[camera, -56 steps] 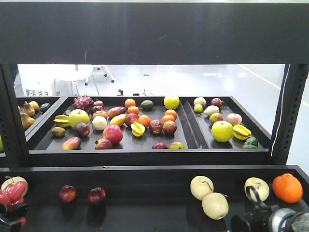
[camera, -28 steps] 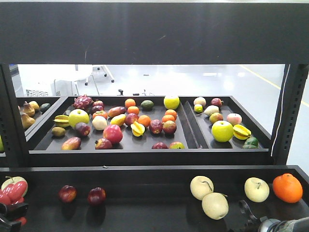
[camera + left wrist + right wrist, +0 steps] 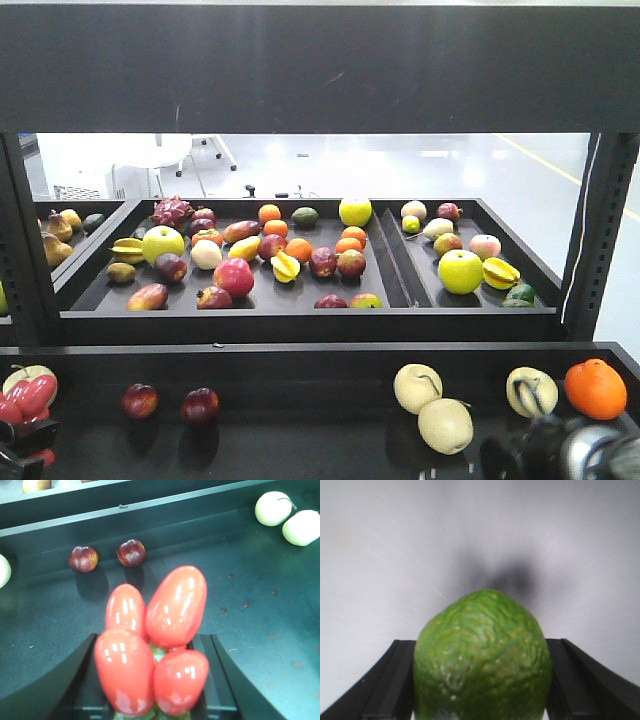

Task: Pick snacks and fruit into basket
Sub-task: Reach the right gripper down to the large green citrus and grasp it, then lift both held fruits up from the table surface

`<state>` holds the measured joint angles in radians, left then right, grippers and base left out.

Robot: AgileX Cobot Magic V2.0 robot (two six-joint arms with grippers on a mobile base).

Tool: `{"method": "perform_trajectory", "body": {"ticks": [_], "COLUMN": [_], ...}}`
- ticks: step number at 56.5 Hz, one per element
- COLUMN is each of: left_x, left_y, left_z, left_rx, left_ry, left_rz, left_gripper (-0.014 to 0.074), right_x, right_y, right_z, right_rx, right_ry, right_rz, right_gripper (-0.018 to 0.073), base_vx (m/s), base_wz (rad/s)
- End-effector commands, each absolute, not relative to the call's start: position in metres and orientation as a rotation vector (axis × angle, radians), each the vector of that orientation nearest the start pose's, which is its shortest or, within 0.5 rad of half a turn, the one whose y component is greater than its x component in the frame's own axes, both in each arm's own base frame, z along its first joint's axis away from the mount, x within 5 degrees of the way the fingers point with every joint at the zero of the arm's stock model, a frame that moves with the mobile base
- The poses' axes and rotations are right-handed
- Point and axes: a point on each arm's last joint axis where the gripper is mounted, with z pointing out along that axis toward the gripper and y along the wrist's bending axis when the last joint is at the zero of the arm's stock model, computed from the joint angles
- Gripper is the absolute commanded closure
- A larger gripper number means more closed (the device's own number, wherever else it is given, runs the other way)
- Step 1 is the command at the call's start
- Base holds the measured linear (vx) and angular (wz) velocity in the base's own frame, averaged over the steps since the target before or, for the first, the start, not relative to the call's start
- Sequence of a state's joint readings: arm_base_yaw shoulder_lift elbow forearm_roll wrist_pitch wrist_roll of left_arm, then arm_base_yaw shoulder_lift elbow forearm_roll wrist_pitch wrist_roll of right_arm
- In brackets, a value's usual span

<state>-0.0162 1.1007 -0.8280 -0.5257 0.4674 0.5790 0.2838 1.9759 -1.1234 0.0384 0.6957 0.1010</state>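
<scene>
Got the left gripper [image 3: 152, 640] clamped on a glossy red cluster [image 3: 165, 625] of 4 lobes, black fingers [image 3: 70, 680] pressed against both sides, over the dark floor of the near tray [image 3: 250, 630] toward its left end. Same cluster down at the left edge of the front view, just in front of a pale round fruit [image 3: 30, 373].

Then the right gripper [image 3: 480, 645], squeezed onto a bumpy green fruit [image 3: 482, 655], 1 finger tight on each side, nothing but blurry pale background behind. Can't tell from the wrist view where over the shelf exactly. In the front view, parked at the near right corner, with a dark bit of it crossing 1 pale fruit [image 3: 532, 390].

Rest of the fruit spread over 2 levels:

- Near tray: 2 dark plums [image 3: 140, 400] left of centre, close but not touching, 2 pale pears [image 3: 417, 387] snug together right of centre, and an orange [image 3: 595, 388] at the far right.
- Far trays [image 3: 90, 290]: loads more, including a big green apple [image 3: 460, 270] with a yellow starfruit [image 3: 500, 272] just beside it on the right
</scene>
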Motion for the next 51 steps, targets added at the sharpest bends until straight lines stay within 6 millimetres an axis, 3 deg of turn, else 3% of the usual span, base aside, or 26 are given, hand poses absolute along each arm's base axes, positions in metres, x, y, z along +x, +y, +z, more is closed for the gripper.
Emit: {"method": "perform_trajectory", "body": {"ticks": [1, 14, 19, 29, 36, 42, 51], "left_x": [0.231, 0.231, 0.231, 0.231, 0.228, 0.216, 0.19], "left_y": [-0.022, -0.022, -0.022, -0.022, -0.022, -0.02, -0.014], "left_z": [0.336, 0.337, 0.337, 0.337, 0.341, 0.35, 0.344], "left_rx": [0.202, 0.201, 0.201, 0.2, 0.199, 0.196, 0.141], "left_ry": [2.036, 2.031, 2.031, 2.031, 2.01, 1.94, 1.84], "left_rz": [-0.184, -0.18, -0.18, -0.18, -0.176, -0.142, -0.088], "left_gripper": [0.0599, 0.0599, 0.0599, 0.0599, 0.0599, 0.0599, 0.0599], "right_x": [0.339, 0.31, 0.284, 0.235, 0.208, 0.196, 0.181], "right_y": [0.099, 0.09, 0.082, 0.062, 0.054, 0.051, 0.048], "right_z": [0.179, 0.281, 0.326, 0.386, 0.404, 0.41, 0.39], "right_rx": [-0.3, -0.35, -0.334, -0.333, -0.317, -0.312, -0.279], "right_ry": [2.839, 2.513, 2.38, 2.156, 2.106, 2.077, 2.01], "right_rz": [0.074, 0.115, 0.128, 0.062, 0.068, 0.07, 0.112], "right_gripper": [0.0573, 0.0571, 0.0571, 0.0571, 0.0568, 0.0568, 0.0568], "base_vx": [0.0, 0.0, 0.0, 0.0, 0.0, 0.0, 0.0], "base_wz": [0.0, 0.0, 0.0, 0.0, 0.0, 0.0, 0.0]}}
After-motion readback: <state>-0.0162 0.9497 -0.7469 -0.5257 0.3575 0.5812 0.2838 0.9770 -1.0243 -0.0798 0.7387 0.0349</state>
